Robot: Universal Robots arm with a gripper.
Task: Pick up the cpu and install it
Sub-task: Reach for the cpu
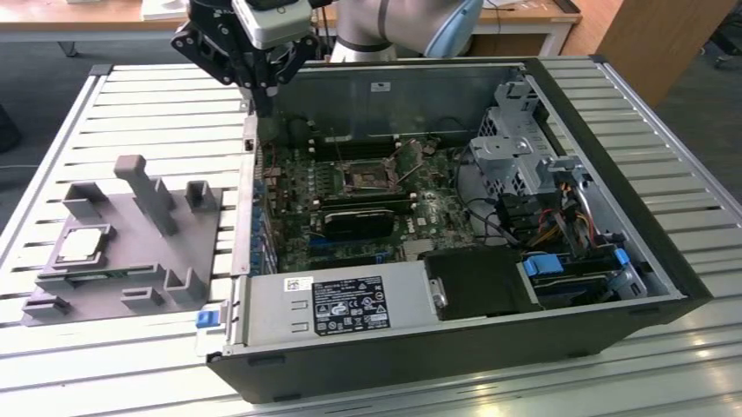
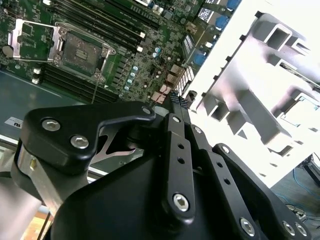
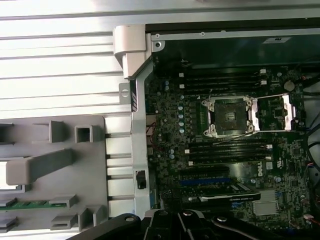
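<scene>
Hovering above the sheet-steel computer case (image 1: 383,95) wall: black jointed metal gripper (image 1: 264,109), fingertips pressed together, empty. Well apart, flat in the matte grey moulded tray (image 1: 174,261): small square silvery-topped cpu (image 1: 83,244).

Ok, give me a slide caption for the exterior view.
Shut pincer hangs over a corner of the open computer case; the cpu lies in the grey fixture beside it.

Inventory: one open computer case (image 1: 383,91), one motherboard (image 1: 290,234), one CPU socket (image 1: 368,178), one black expansion card (image 1: 365,221), one power supply unit (image 1: 336,304). One grey parts fixture (image 1: 174,261), one cpu (image 1: 82,245). One gripper (image 1: 264,109), one slatted metal table (image 1: 151,104).
</scene>
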